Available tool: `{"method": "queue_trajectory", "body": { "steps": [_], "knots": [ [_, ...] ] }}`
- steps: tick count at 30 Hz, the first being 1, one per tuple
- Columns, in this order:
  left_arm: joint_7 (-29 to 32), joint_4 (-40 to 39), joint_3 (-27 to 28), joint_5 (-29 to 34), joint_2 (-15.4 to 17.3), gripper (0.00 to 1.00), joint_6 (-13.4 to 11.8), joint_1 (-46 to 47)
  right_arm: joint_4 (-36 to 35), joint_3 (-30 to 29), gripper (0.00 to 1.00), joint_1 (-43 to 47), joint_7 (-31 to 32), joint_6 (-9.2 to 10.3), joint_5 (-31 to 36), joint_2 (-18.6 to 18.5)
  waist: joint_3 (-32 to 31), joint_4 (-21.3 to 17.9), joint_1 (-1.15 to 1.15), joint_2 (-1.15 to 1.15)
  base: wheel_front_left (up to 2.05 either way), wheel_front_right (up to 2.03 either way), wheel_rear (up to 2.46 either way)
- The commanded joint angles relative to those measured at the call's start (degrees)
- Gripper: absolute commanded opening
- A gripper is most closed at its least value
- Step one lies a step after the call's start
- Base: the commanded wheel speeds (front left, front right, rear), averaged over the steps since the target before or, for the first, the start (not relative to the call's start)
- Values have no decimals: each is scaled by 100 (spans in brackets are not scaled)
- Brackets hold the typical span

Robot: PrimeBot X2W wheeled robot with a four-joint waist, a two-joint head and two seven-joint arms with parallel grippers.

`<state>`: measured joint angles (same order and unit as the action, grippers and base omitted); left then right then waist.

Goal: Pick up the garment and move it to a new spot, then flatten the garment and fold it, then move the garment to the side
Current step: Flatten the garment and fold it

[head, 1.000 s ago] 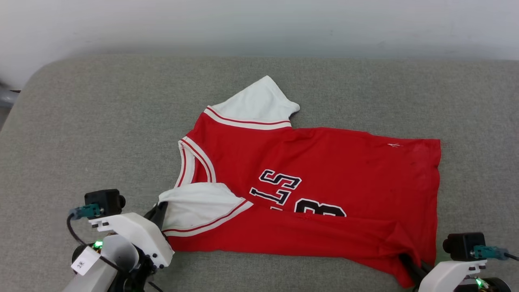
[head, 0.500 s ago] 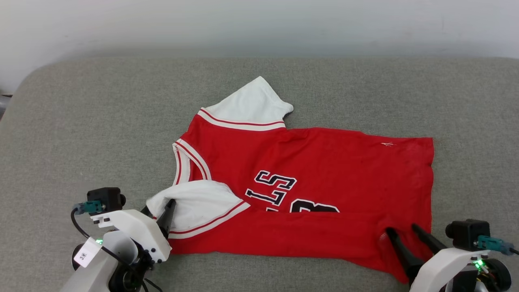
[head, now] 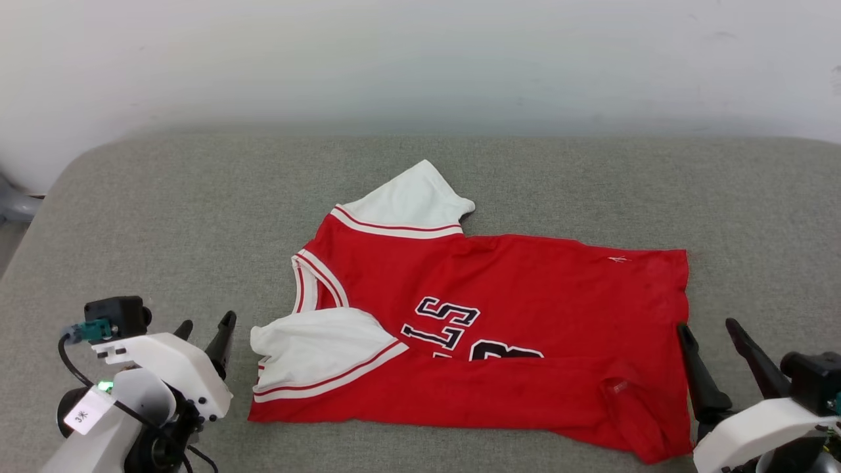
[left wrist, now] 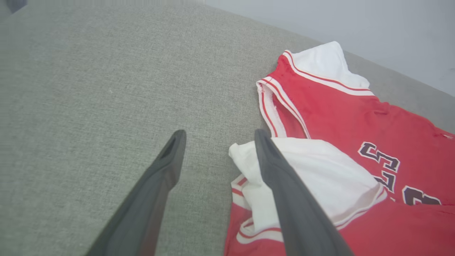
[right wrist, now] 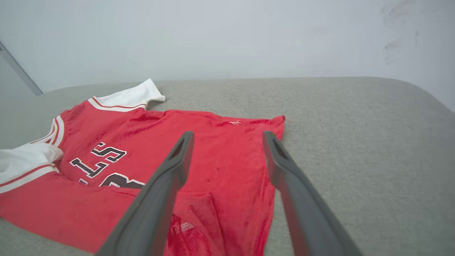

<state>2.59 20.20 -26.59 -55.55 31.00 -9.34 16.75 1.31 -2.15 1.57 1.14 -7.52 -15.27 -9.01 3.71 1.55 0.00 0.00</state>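
Your red shirt [head: 525, 295] lies on the gray cushion [head: 164, 210], letters up, near side folded over.
Your left hand [head: 207, 322] is wide open just beside the white sleeve, holding nothing; your right hand [head: 707, 325] is wide open by the bottom hem, empty too.

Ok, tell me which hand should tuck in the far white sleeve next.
Left, probably: the left hand stands open by the collar end of the garment, where that sleeve juts out; the right hand is at the hem.
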Motion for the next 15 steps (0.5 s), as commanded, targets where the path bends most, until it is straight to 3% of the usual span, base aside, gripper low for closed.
{"method": "queue_trajectory", "body": {
  "steps": [1,11,15],
  "knots": [
    [104,-175,9,-7,74,100,-39,-51,-101,-104,100,108,37,6,78,81,-34,-18,0,0,0,0,0],
    [1984,-1354,-281,-346,913,100,-389,-210,-859,-415,100,429,329,6,338,410,50,-381,0,0,0,0,0],
    [2560,-1531,-375,-514,1082,100,-583,-308,-924,-381,100,393,354,6,308,501,195,-569,0,0,0,0,0]
  ]
}}
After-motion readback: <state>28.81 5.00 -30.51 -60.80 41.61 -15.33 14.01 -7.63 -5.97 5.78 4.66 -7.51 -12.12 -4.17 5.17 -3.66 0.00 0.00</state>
